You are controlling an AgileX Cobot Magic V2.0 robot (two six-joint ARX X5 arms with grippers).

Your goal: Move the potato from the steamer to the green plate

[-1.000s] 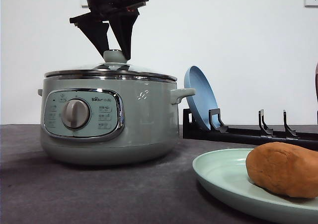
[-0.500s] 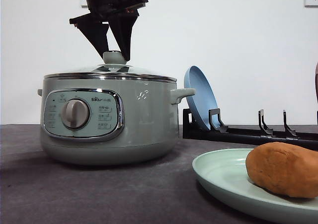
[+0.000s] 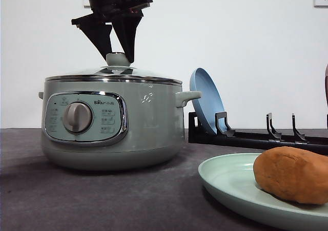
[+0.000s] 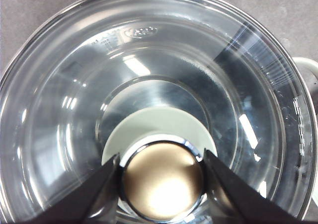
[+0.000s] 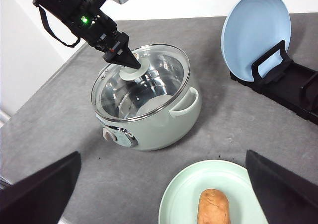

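The orange-brown potato [image 3: 292,174] [image 5: 213,206] lies on the pale green plate [image 3: 225,177] [image 5: 179,194] at the front right. To the left stands the sage-green steamer [image 3: 148,128] [image 5: 159,129], its glass lid [image 4: 64,110] resting on it. From above, my left gripper [image 3: 118,57] [image 4: 161,184] [image 5: 130,65] is shut on the lid knob [image 3: 118,60] [image 4: 161,182], one finger on each side. High over the table, above the green plate, my right gripper [image 5: 163,154] stands wide open and holds nothing.
A blue plate [image 3: 205,103] [image 5: 253,35] stands upright in a black dish rack [image 3: 256,138] [image 5: 293,90] behind and to the right of the steamer. Bare grey tabletop [image 3: 102,200] lies in front of the steamer and between it and the green plate.
The lid sank slightly and settled onto the steamer's rim, with the left gripper following it down. In the last half second nothing has moved.
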